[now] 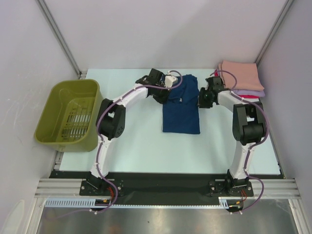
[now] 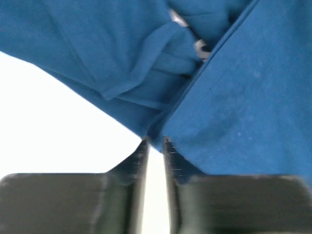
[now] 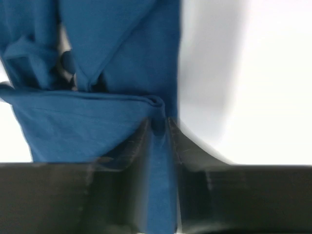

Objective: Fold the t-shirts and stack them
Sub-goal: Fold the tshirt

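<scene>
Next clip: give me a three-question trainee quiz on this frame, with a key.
1. True or false: the navy t-shirt lies inside the olive basket.
2. Multiple choice: which colour tops the folded stack at the far right? A red, B peach, C lavender.
3. Short answer: what are the jaws of the right gripper closed on?
Key: 1 false, it lies flat on the table; 2 B; 3 nothing, they are opening.

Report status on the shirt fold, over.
Left gripper and right gripper both opening at navy t-shirt, far end. Shirt folded narrow, mid-table. Folded stack far right; nothing blocking.
</scene>
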